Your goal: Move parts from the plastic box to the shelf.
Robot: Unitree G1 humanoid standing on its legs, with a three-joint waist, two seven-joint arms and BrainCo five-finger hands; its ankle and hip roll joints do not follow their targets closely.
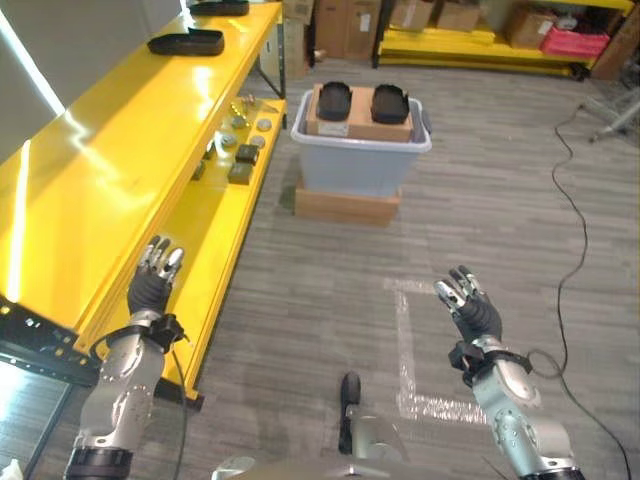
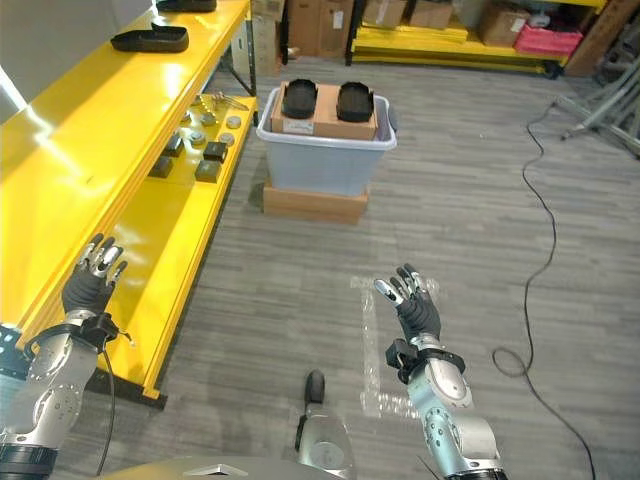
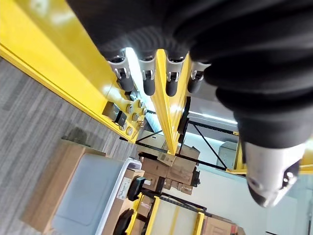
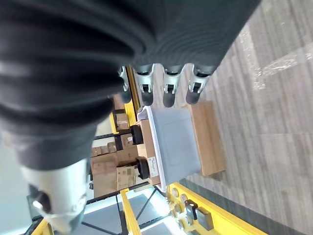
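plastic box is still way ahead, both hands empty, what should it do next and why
Probably step forward toward the plastic box. Both the left hand and right hand are open, hold nothing and hang well short of it. The two black parts sit on cardboard in the box, out of reach, beside the yellow shelf.

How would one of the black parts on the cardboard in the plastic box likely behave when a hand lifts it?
The black parts look moulded and hollow, so probably stiff and fairly light. They sit loose on the cardboard, so a push would likely slide them.
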